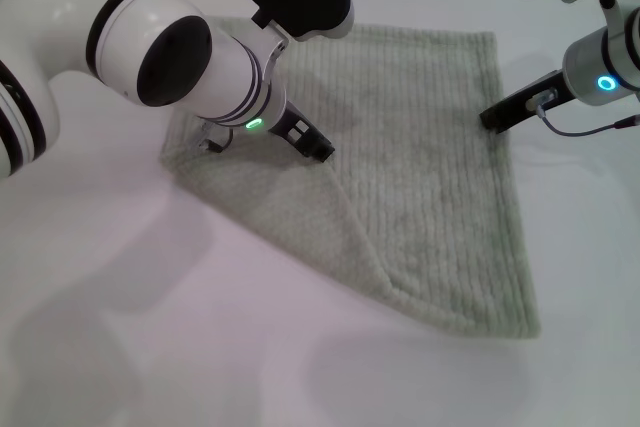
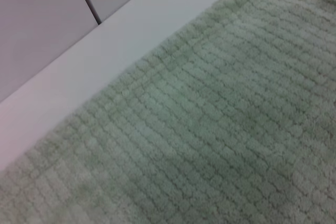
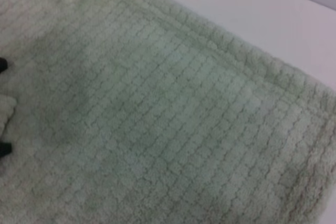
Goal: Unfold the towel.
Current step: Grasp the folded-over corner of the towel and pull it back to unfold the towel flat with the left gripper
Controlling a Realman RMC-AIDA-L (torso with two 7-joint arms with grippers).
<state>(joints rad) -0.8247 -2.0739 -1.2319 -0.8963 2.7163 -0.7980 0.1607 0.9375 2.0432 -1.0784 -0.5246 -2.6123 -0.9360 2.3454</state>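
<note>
Head view: you see the towel point(image 1: 420, 167) spread on the white bench point(image 1: 150, 347), with one corner folded diagonally over the rest, making a raised crease that runs from the left pincer toward the near edge of the cloth.
Left pincer: your left pincer point(image 1: 318, 143) is down on the towel near its middle, at the upper end of that crease; its dark tip touches or nearly touches the cloth. Its fingers are part open, and they do not have hold of any cloth.
Right pincer: your right pincer point(image 1: 492, 118) sits at the towel's right edge, tip at the hem, the arm reaching in from the right. Its opening is not readable.
Towel relative to pincers: most of the cloth lies between the two pincers and nearer to you than both; the folded flap lies on the left pincer's side.
Left wrist view: ribbed green towel point(image 2: 210, 129) fills most of it, its hem running beside bare bench point(image 2: 131, 40).
Right wrist view: more towel point(image 3: 157, 119) with its hemmed border, and bench point(image 3: 252, 19) beyond it.
</note>
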